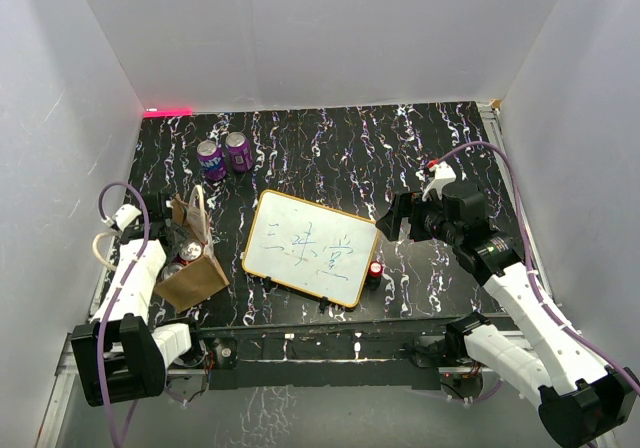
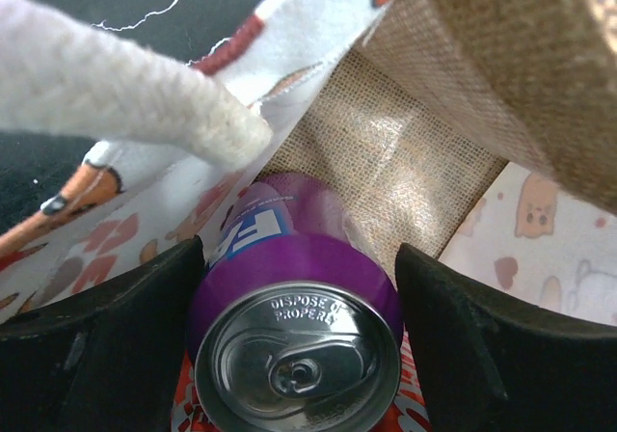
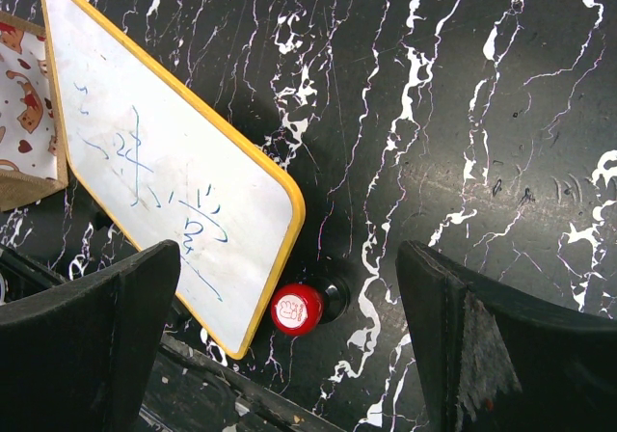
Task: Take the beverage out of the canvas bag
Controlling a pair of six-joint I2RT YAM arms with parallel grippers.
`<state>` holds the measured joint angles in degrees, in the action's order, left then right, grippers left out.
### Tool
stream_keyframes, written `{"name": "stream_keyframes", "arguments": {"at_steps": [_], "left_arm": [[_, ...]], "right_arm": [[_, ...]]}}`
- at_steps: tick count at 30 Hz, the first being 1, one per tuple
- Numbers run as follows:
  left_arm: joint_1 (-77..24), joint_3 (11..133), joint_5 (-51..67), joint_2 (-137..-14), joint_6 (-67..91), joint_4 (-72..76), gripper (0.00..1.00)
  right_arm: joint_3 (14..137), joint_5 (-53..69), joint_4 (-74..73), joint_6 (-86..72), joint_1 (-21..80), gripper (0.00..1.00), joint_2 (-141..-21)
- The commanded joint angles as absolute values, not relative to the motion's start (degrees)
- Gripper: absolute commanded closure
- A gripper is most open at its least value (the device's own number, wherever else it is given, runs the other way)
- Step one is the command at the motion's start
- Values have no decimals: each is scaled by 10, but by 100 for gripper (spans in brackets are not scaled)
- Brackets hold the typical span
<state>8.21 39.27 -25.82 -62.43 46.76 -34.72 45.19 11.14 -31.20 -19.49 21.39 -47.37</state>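
The canvas bag (image 1: 197,280) is a tan tote with cream handles (image 1: 201,208), standing upright at the table's left. In the left wrist view its woven inner wall (image 2: 405,162) and a cream handle (image 2: 125,104) frame a purple beverage can (image 2: 299,287), silver top facing the camera. My left gripper (image 2: 299,350) reaches into the bag's mouth (image 1: 185,250), and both black fingers (image 2: 106,345) flank the can. My right gripper (image 3: 289,355) is open and empty, hovering above the table at the right (image 1: 392,218).
A white board with a yellow frame (image 1: 310,248) lies mid-table, with a red-capped black stamp (image 3: 297,309) at its right corner. Two purple cans (image 1: 224,154) stand at the back left. Something with red and white print (image 2: 424,408) lies under the can between my left fingers. White walls enclose the table.
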Motion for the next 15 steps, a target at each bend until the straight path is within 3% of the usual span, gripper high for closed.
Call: {"name": "stream_keyframes", "arguments": {"at_steps": [1,4,15], "left_arm": [[86,394,-246,-612,463,-356,26],[86,409,-249,-592,449,-360,41],[86,513,-232,-561,401,-407,56]], "right_arm": [[456,114,-279,-190,217,2,-475],[456,114,-279,-189,217,2,-475],[456,116,-279,-190,217,2,-482]]}}
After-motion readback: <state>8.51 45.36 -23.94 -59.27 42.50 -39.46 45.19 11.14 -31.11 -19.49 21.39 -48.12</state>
